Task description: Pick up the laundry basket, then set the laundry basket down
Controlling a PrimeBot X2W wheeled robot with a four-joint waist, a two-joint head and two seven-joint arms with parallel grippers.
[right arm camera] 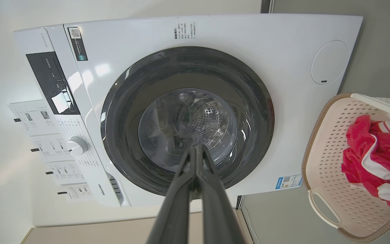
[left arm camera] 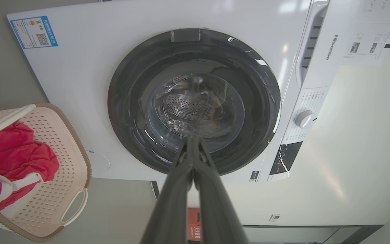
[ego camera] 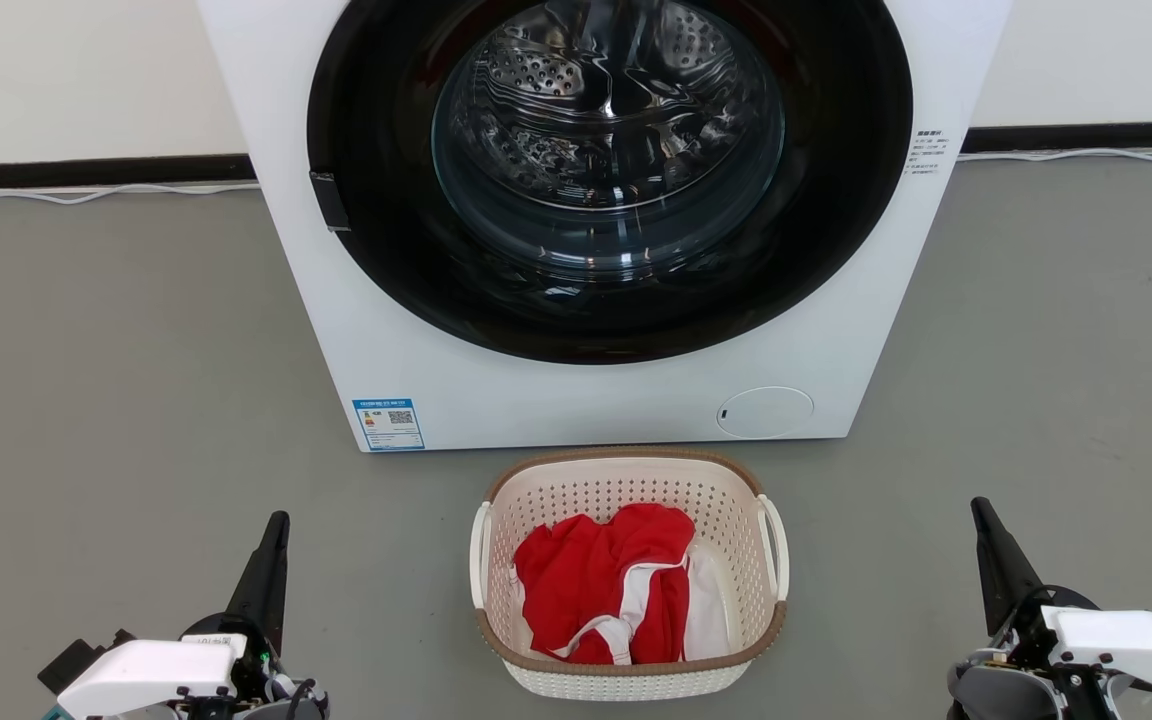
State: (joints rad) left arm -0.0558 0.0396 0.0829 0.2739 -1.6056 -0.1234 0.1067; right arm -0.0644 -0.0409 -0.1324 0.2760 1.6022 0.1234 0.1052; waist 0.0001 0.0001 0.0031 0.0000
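Laundry basket (ego camera: 626,683) on floor (ego camera: 116,380), just before washer (ego camera: 576,400), centred between both arms. Handle axis runs left-right: left handle (ego camera: 477,555) faces left gripper (ego camera: 277,528), right handle (ego camera: 776,545) faces right gripper (ego camera: 982,512); neither nearer. Both pressed together, empty, well apart from basket.

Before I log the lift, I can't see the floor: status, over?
Both shut, empty: left gripper, right gripper. laundry basket on floor between them, untouched, red-and-white clothes inside. washing machine close behind it.
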